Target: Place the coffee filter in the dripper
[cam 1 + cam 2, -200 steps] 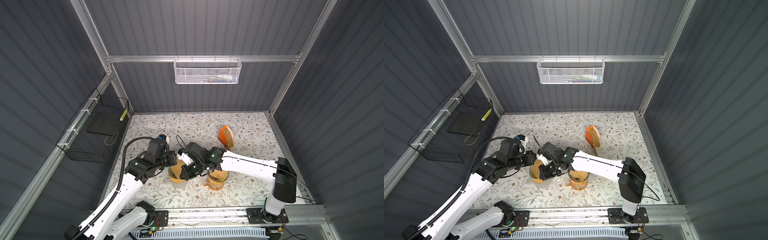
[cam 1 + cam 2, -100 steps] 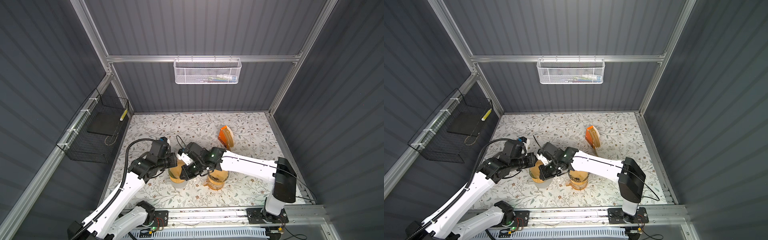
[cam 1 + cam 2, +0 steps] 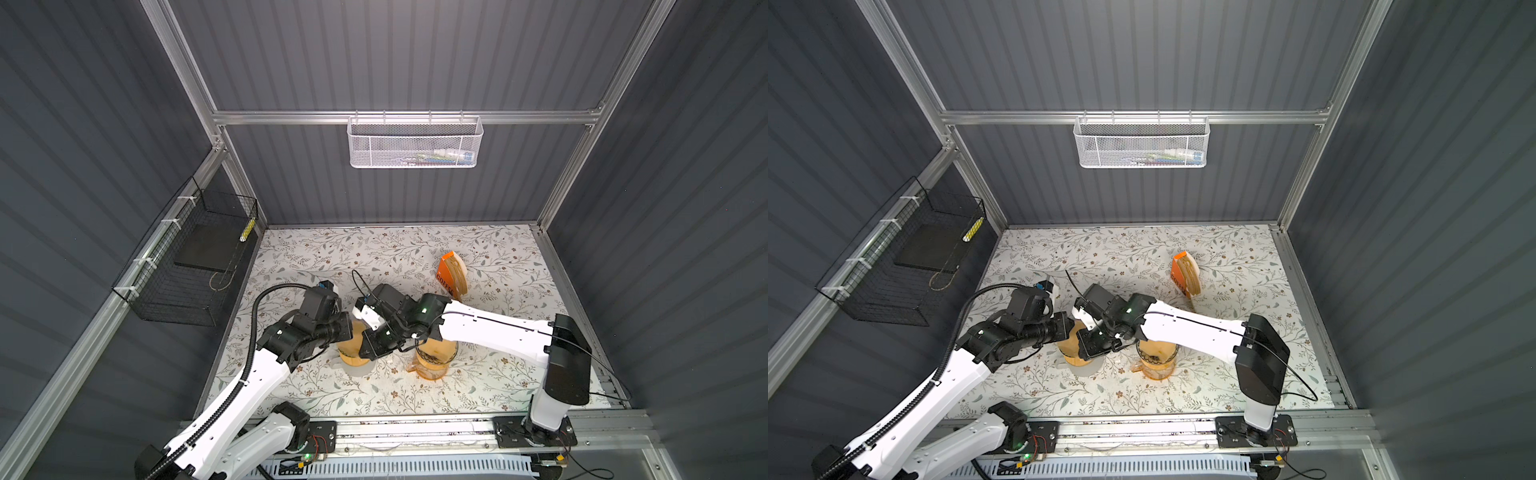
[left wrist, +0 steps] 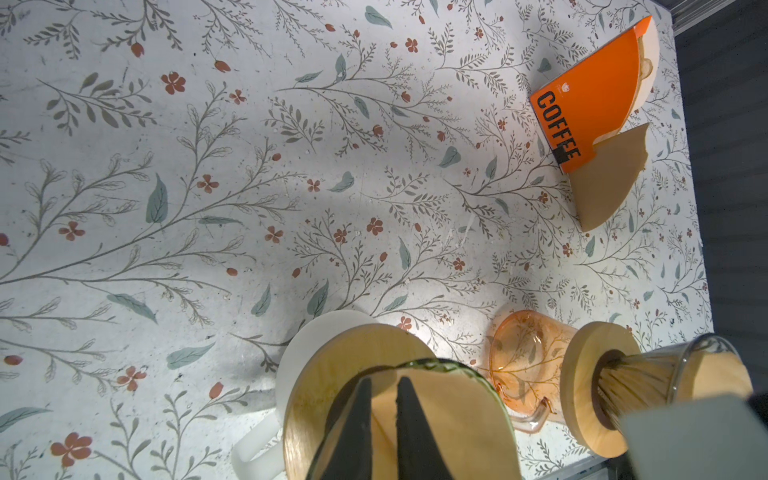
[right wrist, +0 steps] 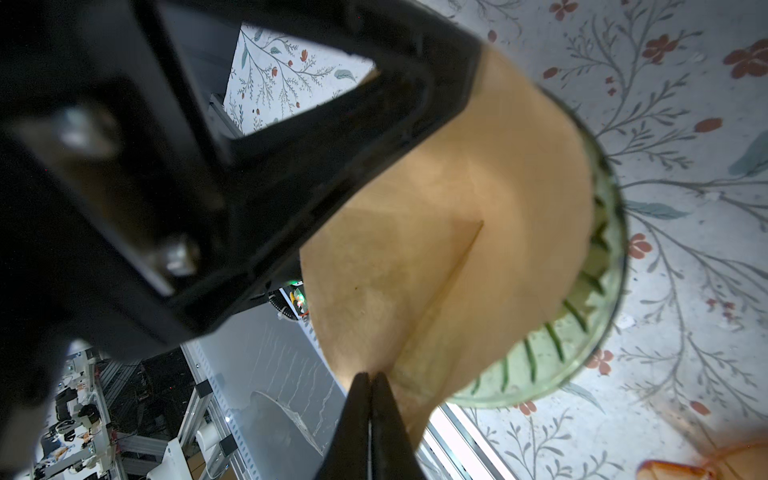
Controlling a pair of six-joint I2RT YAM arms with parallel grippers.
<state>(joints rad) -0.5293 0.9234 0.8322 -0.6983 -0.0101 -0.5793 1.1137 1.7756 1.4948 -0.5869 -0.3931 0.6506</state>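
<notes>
A brown paper coffee filter (image 4: 449,415) (image 5: 457,249) sits opened inside the green glass dripper (image 4: 436,365) (image 5: 598,299). The dripper has a wooden collar and stands on a white mug (image 4: 299,345). In both top views the two grippers meet over this dripper (image 3: 353,351) (image 3: 1073,351). My left gripper (image 4: 383,380) (image 3: 347,332) has one finger inside the filter and one outside, shut on its wall. My right gripper (image 5: 369,376) (image 3: 374,347) is shut on the filter's rim where it overhangs the dripper.
An orange glass carafe (image 3: 434,361) (image 4: 523,361) stands just right of the mug, with a clear glass cone on a wooden collar (image 4: 602,386) on top of it. An orange filter box (image 3: 451,276) (image 4: 594,104) stands farther back, with a loose filter (image 4: 606,183) against it.
The left arm has shifted slightly toward the dripper. The right arm has held still.
</notes>
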